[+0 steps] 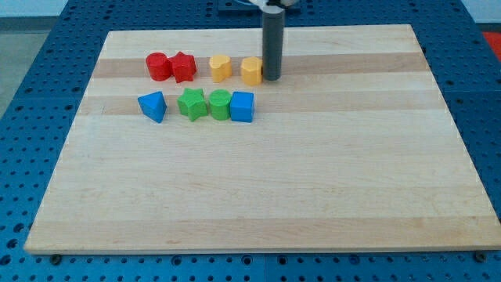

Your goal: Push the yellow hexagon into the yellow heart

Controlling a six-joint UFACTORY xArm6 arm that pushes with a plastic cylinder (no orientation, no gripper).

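Observation:
The yellow hexagon lies near the view's top, left of centre. The yellow heart lies a short gap to its left. My tip stands right against the hexagon's right side, so the rod, the hexagon and the heart form a row. The rod rises dark and straight to the view's top edge.
A red cylinder and a red star lie left of the heart. Below them lie a blue triangle, a green star, a green cylinder and a blue cube. The wooden board sits on a blue perforated table.

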